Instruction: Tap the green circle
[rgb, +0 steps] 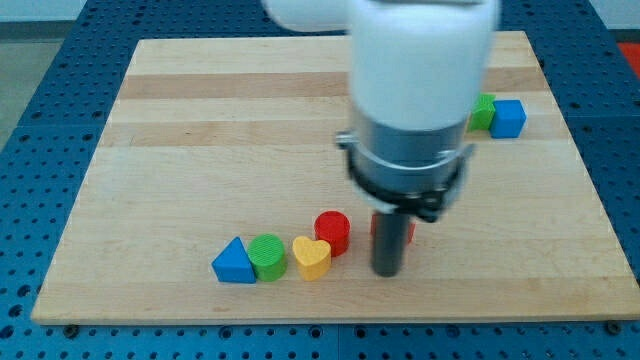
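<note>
The green circle (267, 257) lies near the board's bottom edge, between a blue triangle (234, 263) on its left and a yellow heart (311, 257) on its right. A red cylinder (332, 232) sits just up and right of the heart. My tip (387, 271) rests on the board to the right of this row, about a hand's width right of the green circle and not touching it. A red block (409, 231) is mostly hidden behind the rod.
A green block (483, 111) and a blue cube (509, 118) sit near the board's right edge. The wooden board (200, 130) lies on a blue perforated table.
</note>
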